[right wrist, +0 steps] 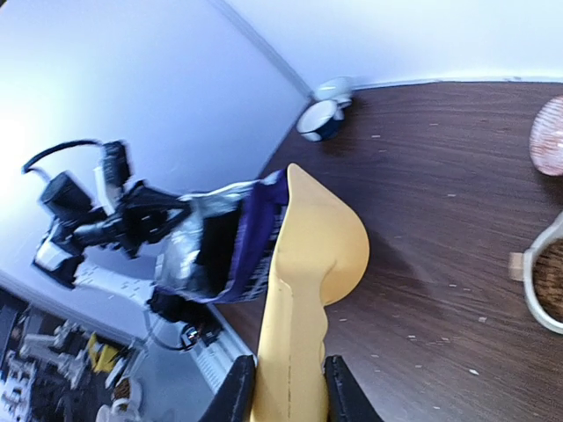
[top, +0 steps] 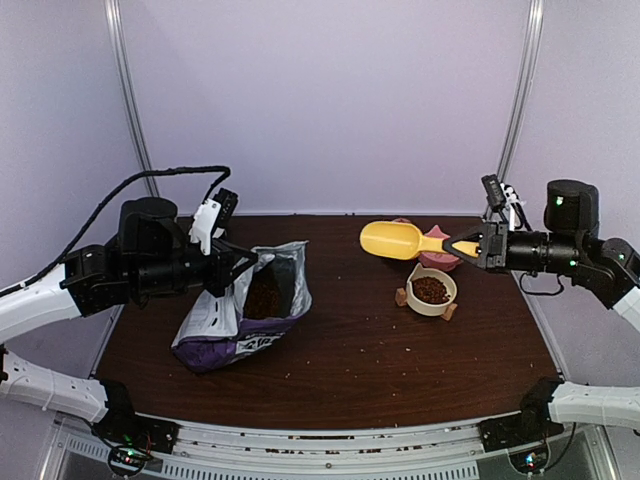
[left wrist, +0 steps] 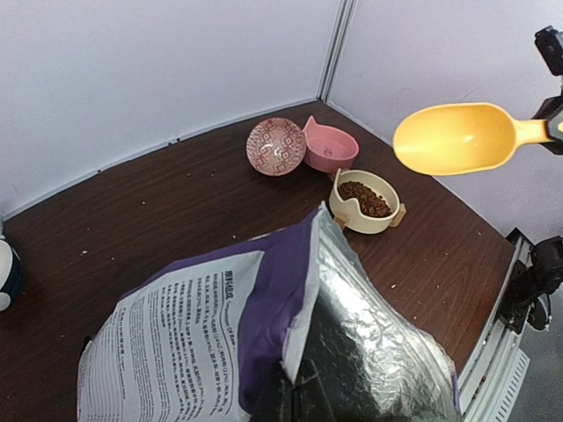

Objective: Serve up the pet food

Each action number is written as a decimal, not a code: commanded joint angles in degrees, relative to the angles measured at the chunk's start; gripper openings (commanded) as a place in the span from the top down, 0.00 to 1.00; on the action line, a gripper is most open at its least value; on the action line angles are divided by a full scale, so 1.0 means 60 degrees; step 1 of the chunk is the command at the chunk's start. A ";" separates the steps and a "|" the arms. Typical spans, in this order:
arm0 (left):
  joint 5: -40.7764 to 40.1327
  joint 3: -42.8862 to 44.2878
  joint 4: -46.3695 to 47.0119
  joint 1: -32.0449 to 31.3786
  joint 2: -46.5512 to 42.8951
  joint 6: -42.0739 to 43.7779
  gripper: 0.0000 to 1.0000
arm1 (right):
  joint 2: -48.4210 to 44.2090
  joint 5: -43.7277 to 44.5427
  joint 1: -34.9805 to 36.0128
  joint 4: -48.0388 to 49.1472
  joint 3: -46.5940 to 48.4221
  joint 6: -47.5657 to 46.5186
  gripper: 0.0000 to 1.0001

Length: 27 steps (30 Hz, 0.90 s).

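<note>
The pet food shows as dark-brown kibble in the cream bowl [top: 431,290] and inside the open purple bag [top: 245,315], at the bag's mouth [top: 265,297]. My left gripper [top: 232,268] is shut on the bag's upper rim and holds the mouth open. In the left wrist view its fingers [left wrist: 295,400] pinch the foil edge of the bag [left wrist: 202,334]. My right gripper [top: 470,243] is shut on the handle of the yellow scoop [top: 395,240]. The scoop hangs above the table, up and left of the cream bowl [left wrist: 363,200], and its cup [left wrist: 457,138] looks empty.
A pink bowl [left wrist: 328,148] and a patterned bowl [left wrist: 275,146] stand behind the cream bowl. A small white and dark round object [right wrist: 321,119] sits at the far left corner. Loose crumbs dot the brown table [top: 380,370].
</note>
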 commanded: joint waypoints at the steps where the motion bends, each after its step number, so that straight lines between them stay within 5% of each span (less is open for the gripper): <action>1: 0.0191 0.0226 0.0605 0.0057 -0.0120 0.0185 1.00 | 0.0126 -0.1206 0.1402 0.2063 0.0260 0.0904 0.94; 13: 0.0761 0.0351 0.0690 0.0057 0.0244 0.0252 1.00 | 0.3504 0.1230 0.3849 0.0031 0.2551 -0.1184 0.94; 19: 0.1327 0.0411 0.1025 -0.0042 0.0762 0.0155 1.00 | 0.6072 0.4479 0.4683 -0.0655 0.3629 -0.1055 0.94; 27: 0.1987 0.0403 0.1924 -0.0455 0.1631 -0.0243 1.00 | 0.8571 0.5979 0.5178 0.3493 0.2587 0.0375 0.96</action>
